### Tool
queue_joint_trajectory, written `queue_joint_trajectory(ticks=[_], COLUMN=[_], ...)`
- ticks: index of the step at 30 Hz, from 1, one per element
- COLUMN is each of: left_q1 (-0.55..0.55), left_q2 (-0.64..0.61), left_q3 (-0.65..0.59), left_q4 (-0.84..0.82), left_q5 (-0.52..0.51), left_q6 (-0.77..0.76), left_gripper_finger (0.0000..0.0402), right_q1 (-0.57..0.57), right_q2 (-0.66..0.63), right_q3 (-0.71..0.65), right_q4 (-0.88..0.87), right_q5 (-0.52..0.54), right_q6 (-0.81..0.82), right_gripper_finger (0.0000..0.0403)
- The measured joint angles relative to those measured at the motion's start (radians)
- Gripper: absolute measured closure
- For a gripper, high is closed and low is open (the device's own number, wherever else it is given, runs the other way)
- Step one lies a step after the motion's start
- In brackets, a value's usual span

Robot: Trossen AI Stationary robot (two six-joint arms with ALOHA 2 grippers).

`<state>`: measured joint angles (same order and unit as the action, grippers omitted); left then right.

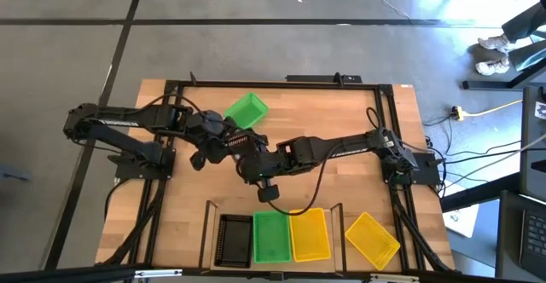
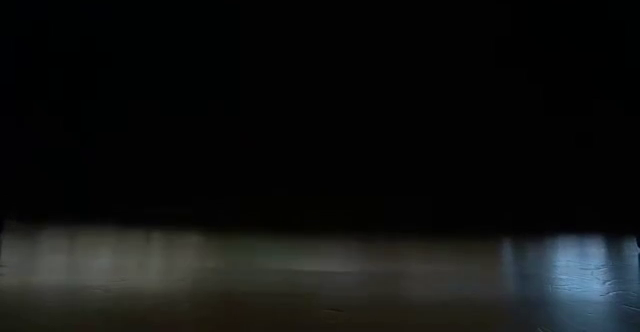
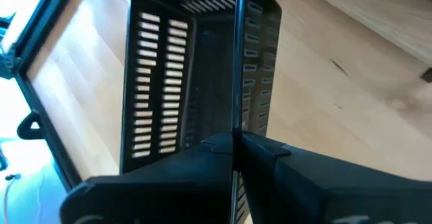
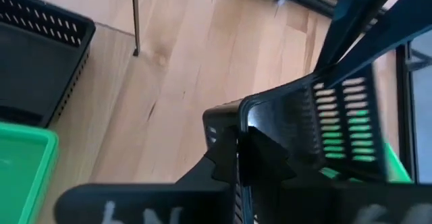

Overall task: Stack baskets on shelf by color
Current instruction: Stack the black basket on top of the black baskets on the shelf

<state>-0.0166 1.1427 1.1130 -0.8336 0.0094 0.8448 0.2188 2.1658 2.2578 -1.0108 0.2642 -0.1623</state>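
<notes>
The left gripper (image 3: 236, 142) is shut on a wall of the black basket (image 3: 169, 82) just ahead of it, and the right gripper (image 4: 237, 150) seems closed on another wall, so I would free the right one fully before carrying the basket to the shelf (image 1: 335, 242).

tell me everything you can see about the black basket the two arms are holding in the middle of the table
The black basket is a small rectangular plastic bin with rows of slots in its walls and an open top. The left gripper is shut on one wall's rim, and the right gripper clasps another edge, so both touch it. It sits mid-table, mostly hidden under the arms from above, near a loose green basket.
</notes>
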Motion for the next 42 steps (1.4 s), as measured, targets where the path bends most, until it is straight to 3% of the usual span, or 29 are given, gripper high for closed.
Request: queue_joint_trajectory(ticks=[23, 30, 42], left_q1=[0.000, 0.000, 0.000], left_q2=[0.000, 0.000, 0.001], left_q3=[0.000, 0.000, -0.001], left_q4=[-0.018, -0.007, -0.008], left_q5=[0.045, 0.043, 0.089], left_q6=[0.001, 0.001, -0.025], left_gripper_finger=[0.0401, 0.0401, 0.0401], right_q1=[0.000, -0.004, -0.007], right_q2=[0.000, 0.000, -0.002], right_q3=[0.000, 0.002, 0.002], right_q4=[0.045, 0.033, 0.035], right_q5=[-0.049, -0.058, -0.056], right_q6=[-0.057, -0.066, -0.064], right_gripper_finger=[0.0379, 0.0397, 0.0303])
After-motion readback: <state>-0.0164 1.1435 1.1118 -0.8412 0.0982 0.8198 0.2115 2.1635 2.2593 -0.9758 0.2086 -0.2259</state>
